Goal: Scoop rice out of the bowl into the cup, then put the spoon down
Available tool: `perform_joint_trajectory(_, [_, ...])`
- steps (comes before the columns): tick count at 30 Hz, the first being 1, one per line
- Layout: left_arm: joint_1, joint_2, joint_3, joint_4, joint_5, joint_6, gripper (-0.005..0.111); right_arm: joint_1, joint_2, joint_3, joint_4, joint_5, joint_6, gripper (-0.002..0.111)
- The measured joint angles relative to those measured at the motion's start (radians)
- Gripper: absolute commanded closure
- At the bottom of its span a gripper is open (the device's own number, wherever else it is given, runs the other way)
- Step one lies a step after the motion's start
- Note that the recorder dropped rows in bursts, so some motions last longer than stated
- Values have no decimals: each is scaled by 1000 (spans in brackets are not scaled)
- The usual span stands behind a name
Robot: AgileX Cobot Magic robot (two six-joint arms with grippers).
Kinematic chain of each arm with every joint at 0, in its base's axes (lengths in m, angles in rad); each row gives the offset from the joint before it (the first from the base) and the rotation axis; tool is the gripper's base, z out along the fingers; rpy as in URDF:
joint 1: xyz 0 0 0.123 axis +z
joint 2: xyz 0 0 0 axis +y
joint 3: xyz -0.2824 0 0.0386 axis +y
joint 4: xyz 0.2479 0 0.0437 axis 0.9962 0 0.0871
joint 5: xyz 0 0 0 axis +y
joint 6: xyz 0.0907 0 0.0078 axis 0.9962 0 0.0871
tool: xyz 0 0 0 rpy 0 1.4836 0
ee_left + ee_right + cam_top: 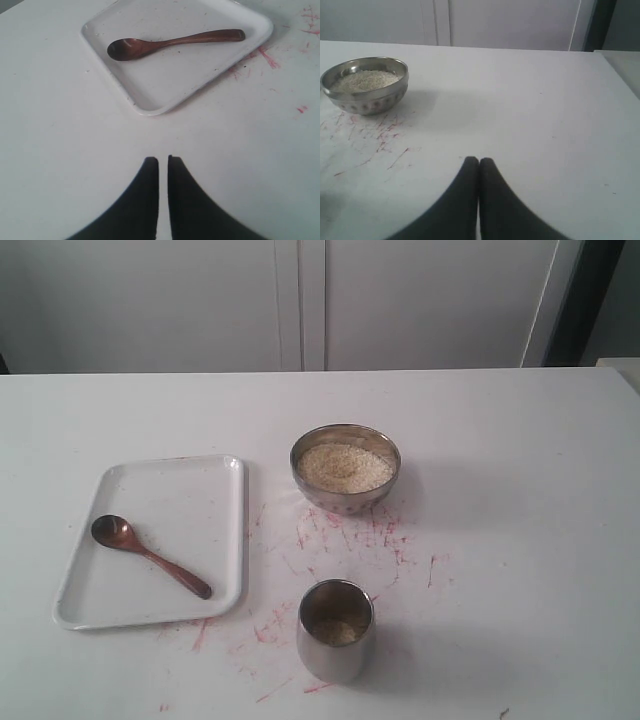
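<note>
Rice (pixel 343 467) fills bowl (pixel 346 500) — some in cup (pixel 335 652)

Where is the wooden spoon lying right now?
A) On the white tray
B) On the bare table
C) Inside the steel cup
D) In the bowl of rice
A: the spoon lies flat on the white tray, well apart from the bowl and the cup.
</note>
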Motion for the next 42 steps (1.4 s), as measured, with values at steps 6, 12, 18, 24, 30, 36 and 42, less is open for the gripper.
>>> perform_joint_trajectory(6, [0, 0, 0, 0, 0, 0, 92, -11, 0, 0, -32, -2, -27, 108])
perform_joint_trajectory(12, [0, 0, 0, 0, 0, 0, 92, -19, 0, 0, -41, 2, -29, 108])
perform_joint_trajectory(18, [0, 0, 0, 0, 0, 0, 92, -20, 0, 0, -41, 6, -29, 108])
perform_joint_trajectory(24, [0, 0, 0, 0, 0, 0, 92, -20, 0, 0, -43, 16, -29, 108])
perform_joint_trajectory(30, [0, 0, 0, 0, 0, 0, 92, -20, 0, 0, -43, 20, -29, 108])
perform_joint_trajectory(36, [0, 0, 0, 0, 0, 0, 92, -20, 0, 0, -43, 20, -29, 108])
perform_joint_trajectory(42, [0, 0, 0, 0, 0, 0, 92, -20, 0, 0, -43, 20, -29, 108])
